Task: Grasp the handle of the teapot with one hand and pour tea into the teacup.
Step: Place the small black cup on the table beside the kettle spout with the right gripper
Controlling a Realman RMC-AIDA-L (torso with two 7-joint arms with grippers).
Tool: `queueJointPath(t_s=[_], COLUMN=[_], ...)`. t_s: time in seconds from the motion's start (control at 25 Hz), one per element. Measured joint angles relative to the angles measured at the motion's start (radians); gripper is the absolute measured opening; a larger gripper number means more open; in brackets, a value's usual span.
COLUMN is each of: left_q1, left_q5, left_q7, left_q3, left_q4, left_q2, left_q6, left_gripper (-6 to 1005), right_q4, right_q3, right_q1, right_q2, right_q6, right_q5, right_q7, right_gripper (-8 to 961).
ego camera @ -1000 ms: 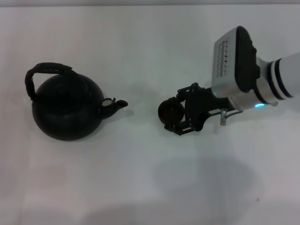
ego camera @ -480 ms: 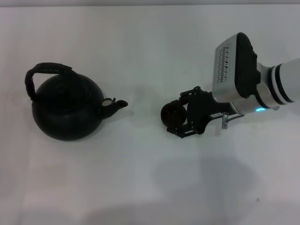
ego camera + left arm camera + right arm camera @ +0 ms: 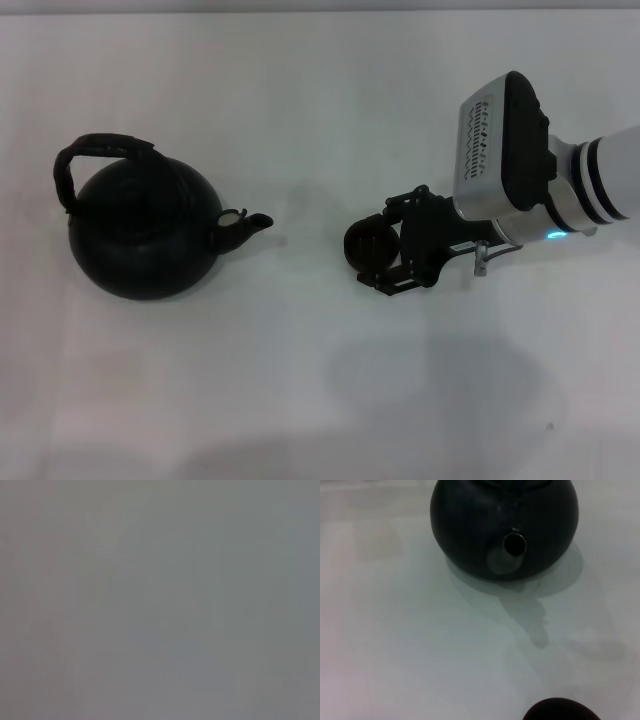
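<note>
The large black teapot (image 3: pixel 145 235) stands at the left of the table, its spout (image 3: pixel 250 222) pointing right and its arched handle (image 3: pixel 95 150) looping over the top, untouched. The small dark teacup (image 3: pixel 366 245) sits right of the spout. My right gripper (image 3: pixel 380 250) reaches in from the right with a finger on either side of the cup, shut on it. The right wrist view faces the teapot (image 3: pixel 505 525) spout-on, and the teacup's rim (image 3: pixel 560 711) shows at the picture's edge. The left gripper is out of view; its wrist view is plain grey.
The white table (image 3: pixel 300 400) stretches around both things. A gap of bare surface lies between the spout and the cup. The right arm's white and black wrist housing (image 3: pixel 505 150) hangs over the table's right side.
Over the last second the right gripper and the teacup shifted together slightly to the right and toward me. The teapot has not moved.
</note>
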Motion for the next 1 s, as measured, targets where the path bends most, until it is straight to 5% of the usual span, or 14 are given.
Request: queueJointPath(t_s=[0.56, 1.0], left_q1=[-0.001, -0.001], left_q5=[0.002, 0.047], left_q7=[0.000, 0.000], left_q3=[0.000, 0.001], left_q4=[0.000, 0.000], left_q2=[0.002, -0.002], left_q6=[0.000, 0.014], left_gripper=[876, 875], right_q4=[-0.017, -0.144], right_q3=[0.012, 0.214], right_q1=[-0.001, -0.071], right_q2=[-0.007, -0.014], right_q6=[0.017, 0.216], right_q5=[0.013, 0.017], right_q7=[-0.001, -0.026], right_gripper=[848, 849])
